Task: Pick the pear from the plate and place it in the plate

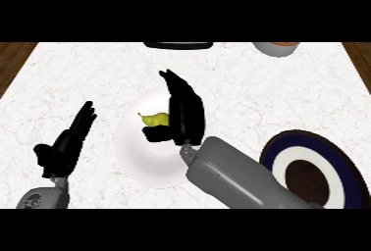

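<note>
A yellow-green pear lies on a white plate in the middle of the counter. My right hand hovers over this plate, just right of the pear, and hides part of it. Its fingers point straight away from me and its thumb sticks out to the left, just on the near side of the pear. The hand is open and not curled round the fruit. A second plate, dark blue with a white ring and brown centre, sits at the lower right. My left hand rests open at the left, fingers up.
A black object lies at the far edge of the counter. A white bowl with something orange inside stands at the far right. Wooden floor shows beyond both side edges of the marble counter.
</note>
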